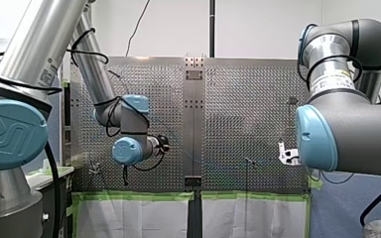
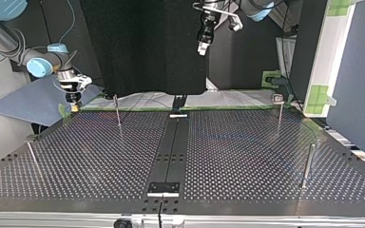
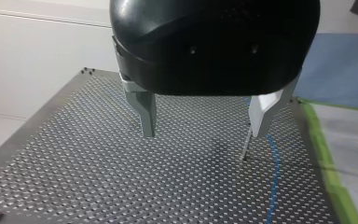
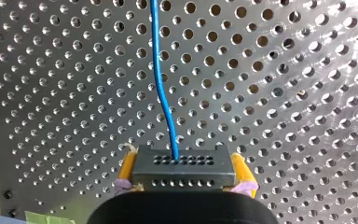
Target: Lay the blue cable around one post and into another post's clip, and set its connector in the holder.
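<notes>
In the right wrist view my right gripper (image 4: 184, 173) is shut on a dark connector (image 4: 183, 167), held between yellow pads (image 4: 127, 167). The blue cable (image 4: 160, 70) runs from the connector away over the perforated plate. In the top view my right gripper (image 2: 74, 99) hangs at the table's far left corner. My left gripper (image 3: 205, 127) is open, its metal fingers (image 3: 145, 114) above the plate with nothing between them. A thin post (image 3: 245, 147) and a stretch of blue cable (image 3: 272, 179) lie just beyond one finger. My left gripper (image 2: 203, 48) hangs high over the table's far middle.
Thin posts stand on the plate: one (image 2: 117, 111) far left, one (image 2: 33, 159) near left, one with a clip on top (image 2: 279, 111) far right, a thicker one (image 2: 307, 165) near right. A black centre strip (image 2: 171, 152) carries small brackets. Green tape (image 1: 139, 196) edges the table.
</notes>
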`<state>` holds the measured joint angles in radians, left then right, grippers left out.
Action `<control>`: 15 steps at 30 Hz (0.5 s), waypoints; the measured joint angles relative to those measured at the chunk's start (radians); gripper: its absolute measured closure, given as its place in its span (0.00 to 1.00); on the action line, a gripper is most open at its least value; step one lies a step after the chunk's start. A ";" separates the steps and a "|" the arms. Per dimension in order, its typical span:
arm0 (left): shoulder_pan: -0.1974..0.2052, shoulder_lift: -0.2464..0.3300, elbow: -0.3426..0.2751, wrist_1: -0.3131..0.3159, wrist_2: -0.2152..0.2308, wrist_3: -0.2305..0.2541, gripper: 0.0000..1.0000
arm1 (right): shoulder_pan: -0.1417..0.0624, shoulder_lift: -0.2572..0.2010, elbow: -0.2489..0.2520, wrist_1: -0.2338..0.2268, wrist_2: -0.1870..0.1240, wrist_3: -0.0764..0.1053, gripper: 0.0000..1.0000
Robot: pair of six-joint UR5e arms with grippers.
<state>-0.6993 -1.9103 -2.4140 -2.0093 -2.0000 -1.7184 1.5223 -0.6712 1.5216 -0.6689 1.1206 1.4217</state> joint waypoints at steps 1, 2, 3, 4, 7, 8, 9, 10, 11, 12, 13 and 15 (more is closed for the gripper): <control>0.000 0.000 -0.009 0.001 0.000 0.000 0.00 | 0.000 -0.004 0.000 0.004 -0.001 -0.004 1.00; 0.000 0.000 -0.018 0.002 0.000 0.000 0.00 | 0.000 -0.008 0.000 0.009 -0.002 -0.006 1.00; 0.000 0.000 -0.029 0.006 -0.001 0.000 0.00 | 0.000 -0.014 0.000 0.014 -0.002 -0.008 1.00; 0.000 0.000 -0.037 0.010 -0.002 0.000 0.00 | 0.001 -0.023 0.001 0.021 -0.003 -0.009 1.00; 0.002 0.000 -0.065 0.025 -0.012 -0.002 0.00 | 0.004 -0.040 0.000 0.032 -0.007 -0.012 1.00; 0.002 0.000 -0.073 0.031 -0.018 -0.004 0.00 | 0.006 -0.043 0.000 0.035 -0.008 -0.012 1.00; 0.002 0.000 -0.083 0.040 -0.026 -0.008 0.00 | 0.009 -0.047 0.001 0.037 -0.010 -0.012 1.00; 0.002 0.000 -0.090 0.046 -0.032 -0.011 0.00 | 0.013 -0.052 0.001 0.039 -0.012 -0.013 1.00; 0.003 0.000 -0.098 0.052 -0.037 -0.016 0.00 | 0.016 -0.057 0.001 0.041 -0.012 -0.013 1.00; 0.002 0.000 -0.108 0.063 -0.041 -0.025 0.00 | 0.019 -0.062 0.001 0.043 -0.012 -0.013 1.00; 0.003 0.000 -0.115 0.071 -0.043 -0.032 0.00 | 0.023 -0.068 0.001 0.046 -0.012 -0.013 1.00; 0.003 0.000 -0.124 0.090 -0.046 -0.050 0.00 | 0.028 -0.078 0.001 0.052 -0.010 -0.013 1.00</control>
<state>-0.6968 -1.9103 -2.5377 -1.9194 -2.0458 -1.7680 1.5506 -0.7492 1.5224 -0.6172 1.1102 1.4086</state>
